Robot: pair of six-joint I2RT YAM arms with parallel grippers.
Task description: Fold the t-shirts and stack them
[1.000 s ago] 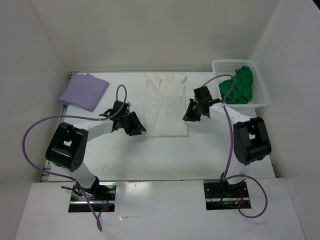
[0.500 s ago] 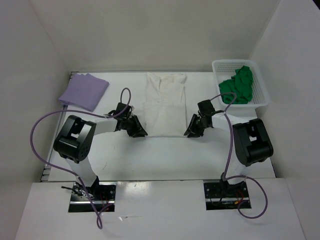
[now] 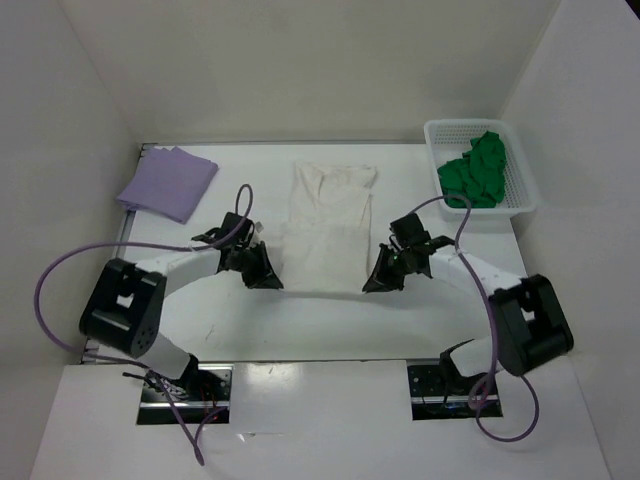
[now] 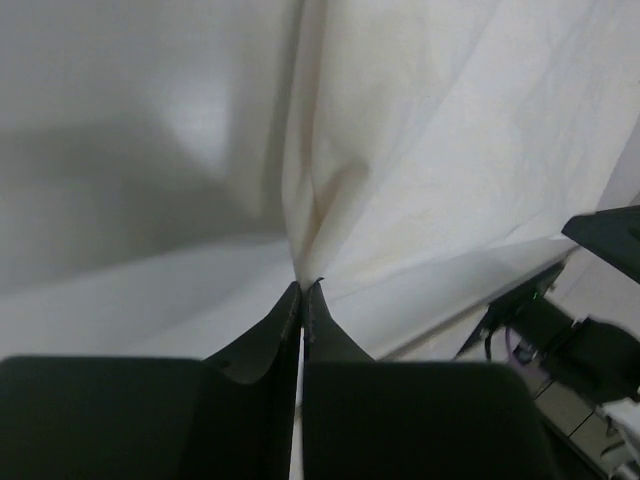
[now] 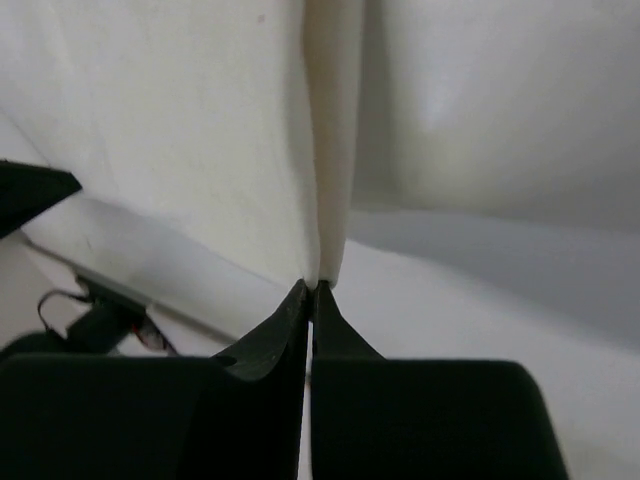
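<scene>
Now both tools have moved to the near hem of the cream t-shirt (image 3: 325, 215), mid-worktop (image 3: 330, 322), & gone from part-open to fully shut. Left tool (image 3: 262, 272) pinches the near-left corner, right tool (image 3: 378, 280) the near-right, w/ cloth bunched at each tip. Grasp looks done, so lift & fold fwd is prob. next. Lavender t-shirt (image 3: 168, 182) lies folded far left; green t-shirt (image 3: 475, 170) is in the mesh basket (image 3: 527, 190).

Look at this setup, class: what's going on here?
A t-shirt fold is under way. The robot's left fingers and right fingers are each shut on a near corner of the cream shirt, which lies in the middle of the table. The purple shirt sits folded at the far left. The green shirt is crumpled in the basket at the far right, not yet folded.
</scene>
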